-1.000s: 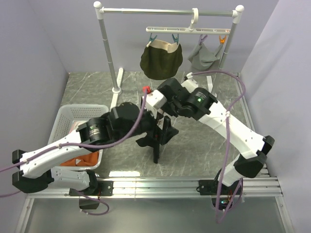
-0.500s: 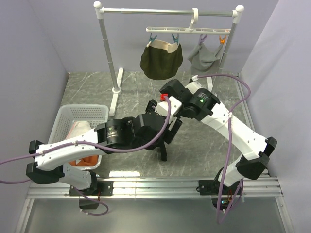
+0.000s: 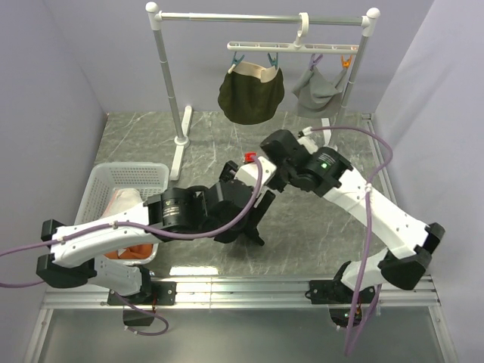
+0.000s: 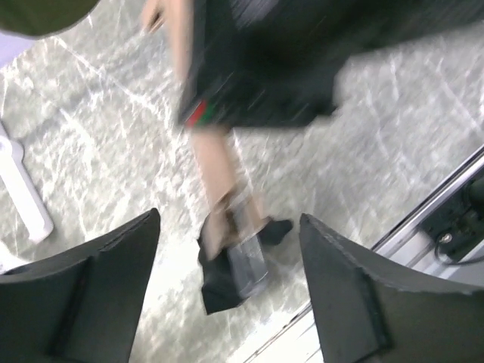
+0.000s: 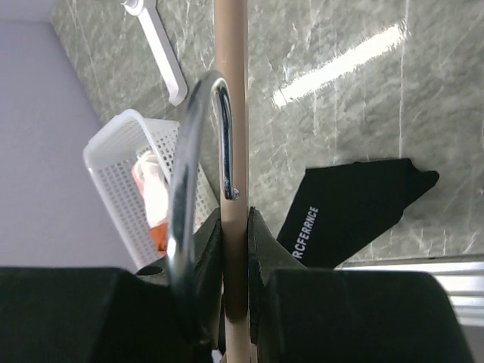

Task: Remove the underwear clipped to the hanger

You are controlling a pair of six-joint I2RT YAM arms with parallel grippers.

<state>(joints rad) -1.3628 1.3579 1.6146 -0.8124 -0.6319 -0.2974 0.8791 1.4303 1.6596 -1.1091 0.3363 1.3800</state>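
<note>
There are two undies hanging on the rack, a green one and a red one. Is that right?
Not quite. Two do hang on the rack, but they are the green underwear and the grey underwear; neither is red. The top external view shows it.

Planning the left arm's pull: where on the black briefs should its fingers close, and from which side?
Likely the loose black fabric of the black briefs, beside the tan bar that the right gripper pinches. Approach from the left arm's side, fingers across the cloth's edge: it hangs free and bunches easily.
</note>
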